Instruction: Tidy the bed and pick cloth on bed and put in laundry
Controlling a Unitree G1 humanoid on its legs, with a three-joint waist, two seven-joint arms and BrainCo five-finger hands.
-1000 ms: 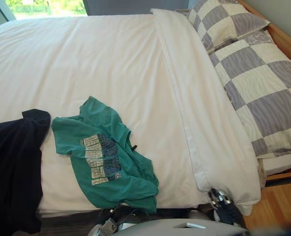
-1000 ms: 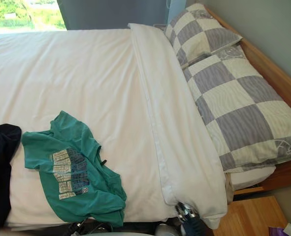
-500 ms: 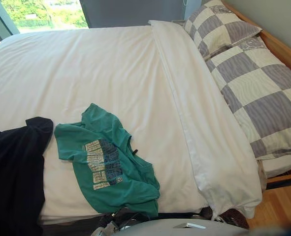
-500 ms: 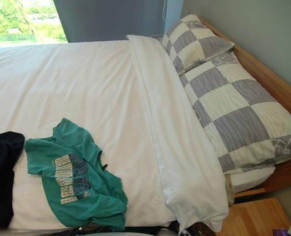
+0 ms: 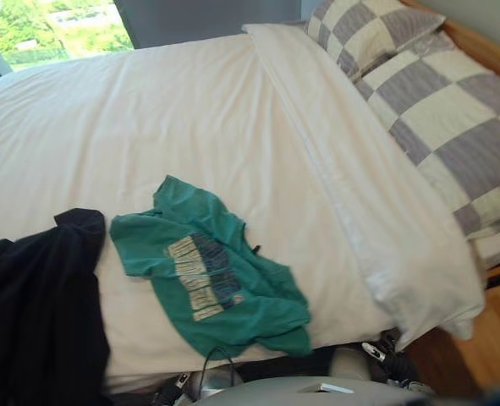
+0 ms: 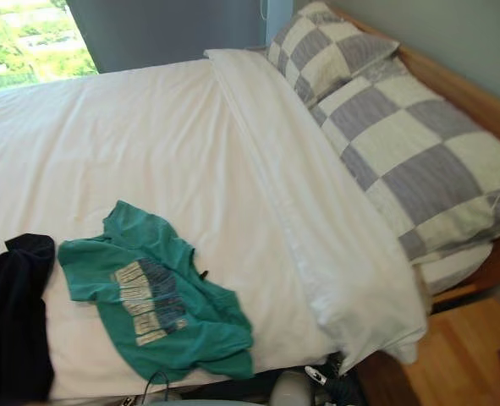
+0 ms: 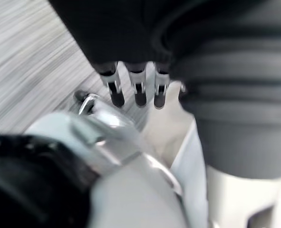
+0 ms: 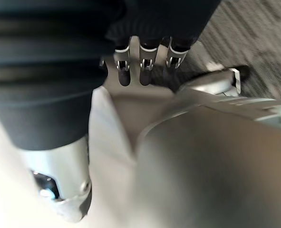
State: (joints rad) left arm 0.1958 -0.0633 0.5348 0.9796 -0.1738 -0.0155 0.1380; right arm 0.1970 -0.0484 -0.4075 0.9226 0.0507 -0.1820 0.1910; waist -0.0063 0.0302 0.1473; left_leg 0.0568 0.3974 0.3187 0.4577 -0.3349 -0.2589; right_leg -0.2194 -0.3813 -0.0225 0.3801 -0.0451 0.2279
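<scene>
Green T-shirt (image 5: 207, 283) lies crumpled on the white duvet (image 5: 148, 118), printed side up, close to the near edge of the bed, with no hand on it. Just to the T-shirt's left is a black garment (image 5: 38, 304), spread over that same near edge and draping down it. A narrow strip of white shows between the two.

To the T-shirt's right, the duvet's folded-back band (image 6: 317, 220) runs from the far side of the bed to the near corner, where it bulges over the edge. Farther right of the T-shirt, beyond that band, two grey-and-cream checked pillows (image 6: 419, 161) lie end to end against the wooden bed frame (image 6: 453, 89). Beyond the T-shirt, on the far side of the duvet, a window (image 5: 46, 30) shows bright greenery. Wooden floor (image 5: 491, 338) shows to the T-shirt's right, past the corner of the bed.

Over to the hands. In the left wrist view, the left hand (image 7: 140, 90) hangs with its fingers straight, side by side with small gaps, holding nothing, and grey floor (image 7: 26, 57) lies past them. The right wrist view shows the same: the right hand (image 8: 145, 66) has straight, slightly parted fingers and is empty. Both are well apart from the T-shirt.
</scene>
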